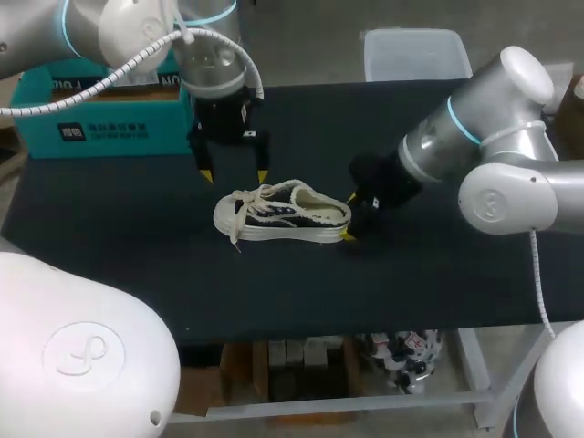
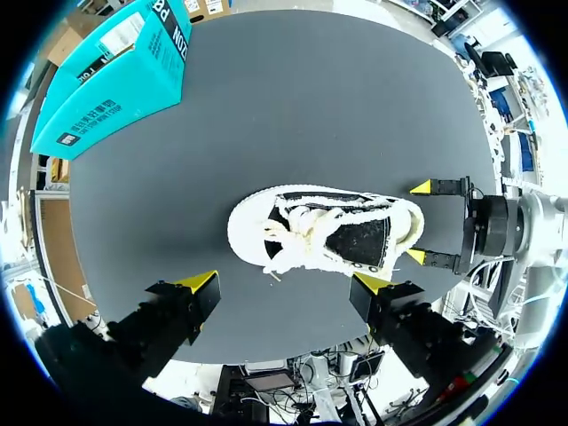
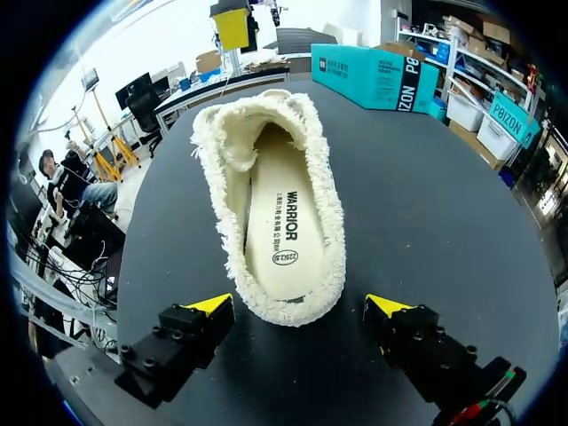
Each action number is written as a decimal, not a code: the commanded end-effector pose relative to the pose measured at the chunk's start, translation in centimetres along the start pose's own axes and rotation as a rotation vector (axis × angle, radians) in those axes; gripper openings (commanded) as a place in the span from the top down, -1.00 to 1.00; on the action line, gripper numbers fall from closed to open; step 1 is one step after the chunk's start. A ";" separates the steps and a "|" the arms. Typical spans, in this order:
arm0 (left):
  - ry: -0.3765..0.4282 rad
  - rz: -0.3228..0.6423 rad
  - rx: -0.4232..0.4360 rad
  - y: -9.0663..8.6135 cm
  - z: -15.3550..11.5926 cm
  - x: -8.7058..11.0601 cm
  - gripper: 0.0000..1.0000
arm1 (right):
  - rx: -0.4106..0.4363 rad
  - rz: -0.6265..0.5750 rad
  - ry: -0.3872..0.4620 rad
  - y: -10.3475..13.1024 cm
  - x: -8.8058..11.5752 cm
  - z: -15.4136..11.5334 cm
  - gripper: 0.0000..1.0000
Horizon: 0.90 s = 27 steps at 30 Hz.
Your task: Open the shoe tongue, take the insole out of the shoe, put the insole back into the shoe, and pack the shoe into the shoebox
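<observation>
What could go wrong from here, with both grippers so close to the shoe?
1. The laces lie loose across the front of the sneaker, below the open left gripper; it may catch a lace instead of the tongue and drag the sneaker.
2. The right gripper stands open on both sides of the heel without holding it, so the sneaker may slide or tip when the left arm pulls.
</observation>
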<state>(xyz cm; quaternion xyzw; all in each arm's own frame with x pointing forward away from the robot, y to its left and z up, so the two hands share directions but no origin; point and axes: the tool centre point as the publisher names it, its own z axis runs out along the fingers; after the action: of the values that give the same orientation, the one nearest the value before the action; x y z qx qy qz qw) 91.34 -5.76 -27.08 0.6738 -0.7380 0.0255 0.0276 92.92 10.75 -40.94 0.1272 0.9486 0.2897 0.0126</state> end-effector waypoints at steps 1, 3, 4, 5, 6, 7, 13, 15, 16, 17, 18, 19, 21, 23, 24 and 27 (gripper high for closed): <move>0.001 -0.005 -0.003 -0.3 0.5 0.0 -1.00 | -0.007 0.004 0.013 0.3 -0.5 1.0 -1.00; 0.002 -0.008 -0.005 -0.4 0.6 0.0 -1.00 | -0.015 0.006 0.018 0.6 -0.5 1.2 -1.00; 0.003 -0.011 -0.004 -0.4 0.6 0.0 -1.00 | -0.014 0.008 0.018 0.7 -0.5 1.4 -1.00; 0.004 -0.011 -0.005 -0.4 0.6 -0.1 -1.00 | -0.018 0.011 0.020 0.7 -0.5 1.6 -1.00; 0.005 -0.012 -0.005 -0.4 0.7 -0.1 -1.00 | -0.021 0.010 0.022 0.8 -0.5 1.8 -1.00; 0.006 -0.013 -0.006 -0.5 0.7 -0.2 -1.00 | -0.020 0.011 0.022 0.8 -0.5 2.0 -1.00; 0.013 -0.016 -0.010 -0.5 0.8 -0.2 -1.00 | -0.039 0.013 0.038 0.8 -0.4 2.9 -1.00; 0.015 -0.016 -0.011 -0.5 0.9 -0.2 -1.00 | -0.058 0.015 0.045 0.8 -0.3 3.0 -1.00; 0.015 -0.014 -0.011 -0.5 1.0 -0.1 -1.00 | -0.060 0.015 0.046 0.8 -0.2 3.0 -1.00; 0.013 -0.012 -0.011 -0.5 1.1 -0.1 -1.00 | -0.060 0.015 0.044 0.9 -0.1 3.0 -1.00; 0.012 -0.012 -0.011 -0.5 1.1 0.0 -1.00 | -0.068 0.014 0.042 0.9 0.0 3.0 -1.00; 0.011 -0.011 -0.011 -0.5 1.2 0.0 -1.00 | -0.084 0.010 0.047 0.9 0.0 3.0 -1.00; 0.008 -0.009 -0.012 -0.5 1.4 0.1 -1.00 | -0.092 0.017 0.052 0.9 0.0 3.0 -1.00; 0.008 -0.007 -0.015 -0.5 1.5 0.1 -1.00 | -0.087 0.016 0.056 1.1 0.1 3.0 -1.00; 0.009 -0.006 -0.016 -0.5 1.5 0.1 -1.00 | -0.089 0.016 0.060 1.2 0.1 3.0 -1.00; 0.012 -0.005 -0.017 -0.5 1.6 0.0 -1.00 | -0.099 0.009 0.066 1.2 0.2 3.0 -1.00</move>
<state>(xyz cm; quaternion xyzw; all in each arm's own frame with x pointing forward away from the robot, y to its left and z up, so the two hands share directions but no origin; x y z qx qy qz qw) 91.63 -5.91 -28.43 0.6756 -0.7361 0.0233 0.0357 93.07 13.33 -42.45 0.1239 0.9336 0.3361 -0.0106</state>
